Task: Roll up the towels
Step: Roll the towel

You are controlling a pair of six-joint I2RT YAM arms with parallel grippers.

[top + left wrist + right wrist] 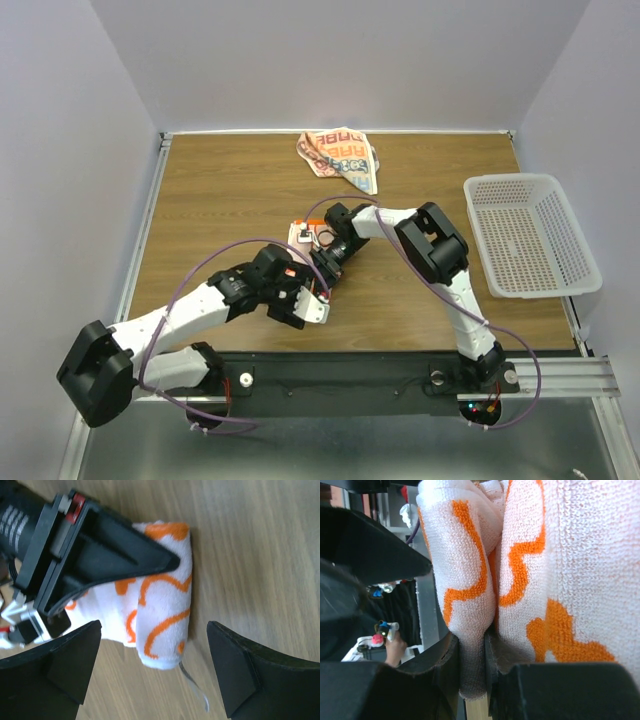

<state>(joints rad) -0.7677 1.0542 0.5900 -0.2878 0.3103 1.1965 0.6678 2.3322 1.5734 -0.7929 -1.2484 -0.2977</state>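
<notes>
I look down on a wooden table, its brown grain running side to side. Three plain walls of pale lavender-grey box it in: the back wall, the left wall and the right wall. A thin light strip lines the joint between tabletop and back wall. A white perforated basket sits close to the table's right edge. Along the near edge lies a black mounting plate, with an aluminium rail running off to its right. Below that I see a dull grey metal surface. The light is even and soft, and the wood close up carries a faint pale sheen.
</notes>
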